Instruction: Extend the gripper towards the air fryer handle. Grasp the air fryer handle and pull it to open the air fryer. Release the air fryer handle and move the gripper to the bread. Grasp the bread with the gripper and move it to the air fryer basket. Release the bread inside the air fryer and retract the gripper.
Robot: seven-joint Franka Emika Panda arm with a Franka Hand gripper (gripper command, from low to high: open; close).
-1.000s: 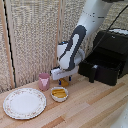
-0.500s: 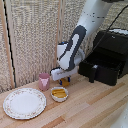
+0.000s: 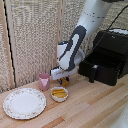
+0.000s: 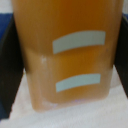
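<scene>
We are cataloguing one wooden table (image 3: 95,107) carrying the following. Item one: the air fryer (image 3: 111,47), a glossy black box sitting toward the exterior view's right, with its air fryer basket (image 3: 105,67) standing pulled out and the air fryer handle (image 3: 92,73) jutting from the drawer face. Item two: the white-and-grey arm, reaching down from above with the gripper (image 3: 63,80) hanging low beside the pink cup (image 3: 44,81) and just behind the small white bowl (image 3: 59,94), which is holding pale yellow sticks. Item three: the bread (image 4: 70,52), a golden-orange slab; in the wrist view we are seeing it fill nearly the whole picture, bearing two pale rectangular marks, with the dark fingers (image 4: 11,70) sitting tight against both of its sides, so we are recording the gripper as pinching the bread. In the exterior view a bit of orange is showing at the gripper tips, well apart from the open basket. Item four: a round patterned plate (image 3: 24,103), lying near the exterior view's left.
</scene>
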